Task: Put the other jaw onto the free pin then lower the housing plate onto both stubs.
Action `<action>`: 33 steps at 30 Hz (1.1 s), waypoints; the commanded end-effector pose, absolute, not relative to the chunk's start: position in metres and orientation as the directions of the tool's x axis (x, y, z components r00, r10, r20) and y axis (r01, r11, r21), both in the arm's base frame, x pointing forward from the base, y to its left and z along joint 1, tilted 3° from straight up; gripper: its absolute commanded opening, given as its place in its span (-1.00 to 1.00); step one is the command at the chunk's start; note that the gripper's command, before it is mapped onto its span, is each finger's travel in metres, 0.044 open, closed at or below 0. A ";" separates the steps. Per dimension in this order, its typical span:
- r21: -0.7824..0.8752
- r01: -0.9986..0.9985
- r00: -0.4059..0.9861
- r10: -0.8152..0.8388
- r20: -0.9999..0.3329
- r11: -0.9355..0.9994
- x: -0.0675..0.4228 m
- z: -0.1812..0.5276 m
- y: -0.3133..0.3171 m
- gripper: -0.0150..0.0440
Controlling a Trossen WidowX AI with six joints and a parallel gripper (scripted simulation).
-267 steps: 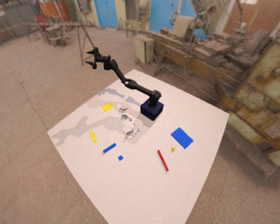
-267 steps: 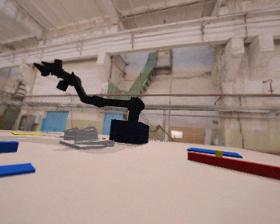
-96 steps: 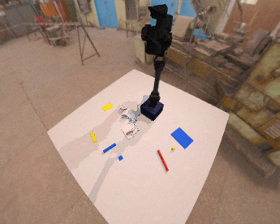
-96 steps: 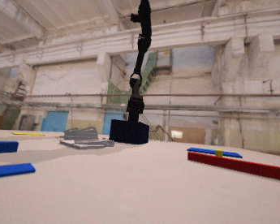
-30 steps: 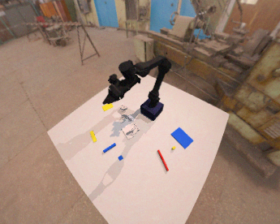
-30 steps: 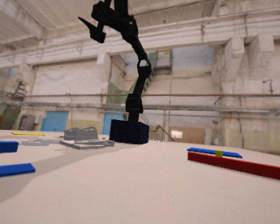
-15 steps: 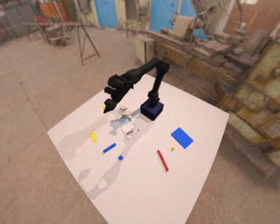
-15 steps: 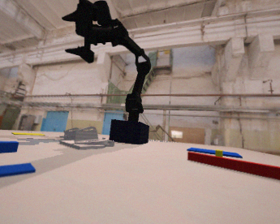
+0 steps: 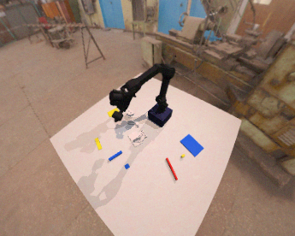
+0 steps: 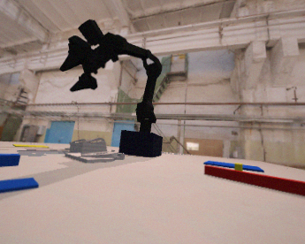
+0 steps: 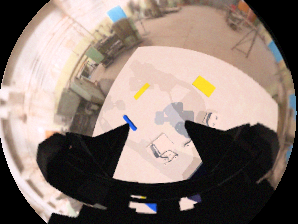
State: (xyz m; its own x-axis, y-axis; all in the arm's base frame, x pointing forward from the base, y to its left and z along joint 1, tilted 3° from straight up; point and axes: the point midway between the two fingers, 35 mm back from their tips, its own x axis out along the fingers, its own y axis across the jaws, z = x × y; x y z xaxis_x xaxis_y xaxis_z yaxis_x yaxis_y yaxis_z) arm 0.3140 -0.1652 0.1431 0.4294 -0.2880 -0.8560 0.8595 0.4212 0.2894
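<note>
My gripper (image 10: 67, 80) (image 11: 157, 124) is open and empty, high above the table, its fingers spread wide. A pale, square-looking part with dark-edged shapes on it (image 9: 137, 137) (image 11: 163, 149) lies near the arm's base. A second small pale part (image 9: 129, 114) (image 11: 212, 119) lies farther back, near the yellow plate. A little thin piece (image 11: 187, 143) lies between them. In the exterior view the grey parts (image 10: 87, 146) overlap, low on the table. Which part is the housing plate, and how jaws, pins and teeth sit, is too small to tell.
The arm's dark base (image 9: 160, 115) (image 10: 141, 143) stands beside the pale parts. Around lie a yellow plate (image 9: 113, 113) (image 11: 204, 86), a yellow bar (image 9: 98, 144) (image 11: 142, 91), a blue bar (image 9: 115, 156) (image 11: 130, 123), a blue block (image 9: 126, 166), a blue plate (image 9: 191, 145) and a red bar (image 9: 172, 168).
</note>
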 end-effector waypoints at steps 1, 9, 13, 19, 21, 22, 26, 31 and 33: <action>0.237 0.876 0.365 -0.258 -0.895 0.420 0.301 0.123 -0.169 1.00; 0.128 0.902 0.216 -0.175 -0.961 0.413 0.267 0.080 -0.177 1.00; 0.082 0.907 0.145 -0.122 -0.982 0.412 0.248 0.062 -0.178 1.00; 0.027 0.910 0.044 -0.031 -0.999 0.413 0.219 0.037 -0.175 1.00; 0.013 0.910 0.013 0.002 -1.000 0.414 0.210 0.029 -0.174 1.00; 0.007 0.910 0.001 0.015 -1.000 0.415 0.206 0.027 -0.173 1.00; 0.003 0.910 -0.008 0.026 -1.000 0.415 0.203 0.024 -0.172 1.00; 0.003 0.910 -0.009 0.027 -1.000 0.415 0.202 -0.014 -0.171 1.00; 0.003 0.910 -0.009 0.027 -1.000 0.415 0.202 -0.016 -0.171 1.00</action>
State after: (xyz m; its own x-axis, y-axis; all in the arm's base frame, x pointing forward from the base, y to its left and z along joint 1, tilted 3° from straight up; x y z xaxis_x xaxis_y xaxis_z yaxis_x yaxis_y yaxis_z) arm 0.2042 -0.1734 -0.0062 -0.0054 0.0191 -0.9998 0.9113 0.4116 0.0030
